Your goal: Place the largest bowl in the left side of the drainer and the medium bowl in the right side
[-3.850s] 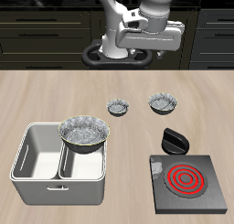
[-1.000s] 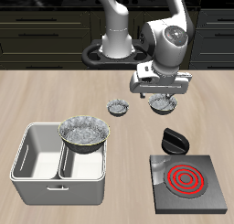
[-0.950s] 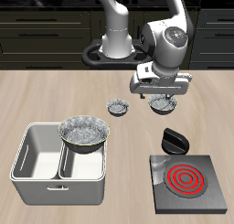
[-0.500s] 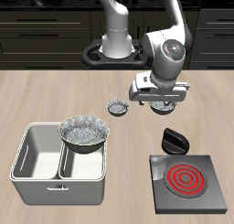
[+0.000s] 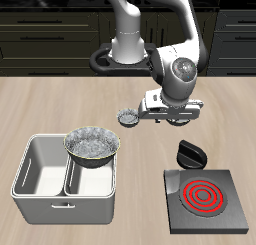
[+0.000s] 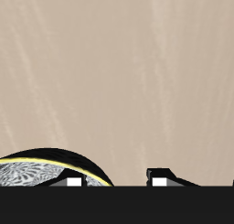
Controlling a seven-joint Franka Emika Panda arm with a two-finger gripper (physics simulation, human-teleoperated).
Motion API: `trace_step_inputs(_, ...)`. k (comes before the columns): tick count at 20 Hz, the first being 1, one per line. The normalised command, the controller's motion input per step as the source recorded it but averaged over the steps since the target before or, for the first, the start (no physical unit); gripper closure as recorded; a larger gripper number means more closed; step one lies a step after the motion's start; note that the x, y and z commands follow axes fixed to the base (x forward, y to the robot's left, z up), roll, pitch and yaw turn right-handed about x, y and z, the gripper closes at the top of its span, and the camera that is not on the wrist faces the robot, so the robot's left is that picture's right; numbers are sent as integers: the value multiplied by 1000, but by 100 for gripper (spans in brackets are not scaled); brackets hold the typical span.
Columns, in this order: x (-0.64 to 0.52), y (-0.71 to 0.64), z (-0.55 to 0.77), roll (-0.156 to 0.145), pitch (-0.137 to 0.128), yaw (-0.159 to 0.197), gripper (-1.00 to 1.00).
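Largest bowl (image 5: 92, 146) sits tilted on the drainer (image 5: 40, 165) rim over one compartment; medium bowl (image 6: 47, 172) lies on the counter (image 5: 60, 104) beneath the gripper (image 5: 176, 117), jaws' state indeterminable.

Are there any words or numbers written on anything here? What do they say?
None: no words, numbers or brand names can be read in either view.
The hotplate has only red ring shapes, not writing.
The drainer, the largest bowl and the end effector bear no labels.
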Motion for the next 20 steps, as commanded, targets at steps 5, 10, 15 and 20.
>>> trace_step_inputs(5,-21,-51,267,7,-31,-28,100)
trace_step_inputs(10,36,-72,270,-14,-46,0,100)
trace_step_inputs(15,55,-128,481,-11,-53,-17,100)
trace_step_inputs(20,-15,-111,575,-4,-65,-9,100)
